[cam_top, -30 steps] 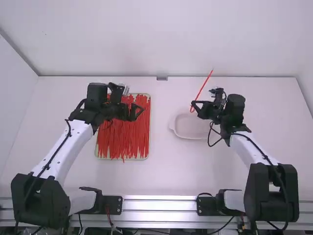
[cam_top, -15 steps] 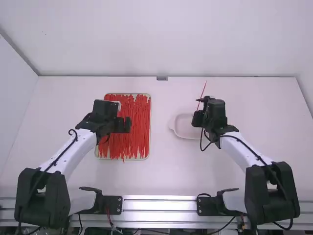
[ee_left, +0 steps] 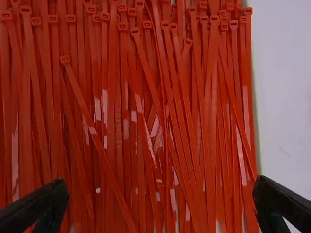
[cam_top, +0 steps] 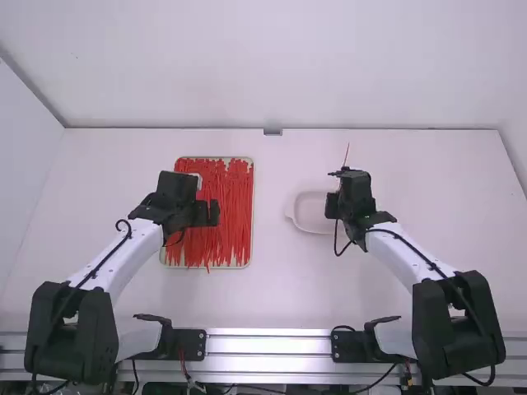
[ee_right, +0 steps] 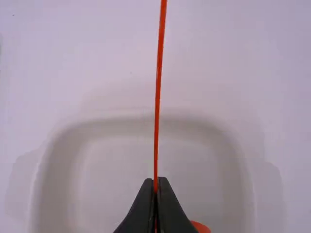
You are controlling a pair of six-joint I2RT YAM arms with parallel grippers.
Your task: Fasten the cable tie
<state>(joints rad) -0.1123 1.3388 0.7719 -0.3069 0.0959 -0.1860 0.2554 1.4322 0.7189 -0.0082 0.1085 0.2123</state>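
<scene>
A heap of red cable ties (cam_top: 221,206) lies on a flat beige tray (cam_top: 252,247) left of the middle. My left gripper (cam_top: 207,212) hovers low over the heap, open; in the left wrist view its fingers (ee_left: 41,206) stand wide apart above the ties (ee_left: 146,107), with nothing between them. My right gripper (cam_top: 344,175) is shut on one red cable tie (cam_top: 347,155) that sticks out straight ahead of it. In the right wrist view that tie (ee_right: 158,87) runs up from the closed gripper (ee_right: 155,187), above a white dish (ee_right: 53,145).
The white dish (cam_top: 305,216) with small handles sits at mid-table, just left of the right gripper. Bare white tabletop surrounds tray and dish; the back wall edge carries a small grey bracket (cam_top: 272,130).
My left gripper drew back and came down over the tray's ties. The right gripper came down over the dish, and its tie turned from slanting to pointing straight away.
</scene>
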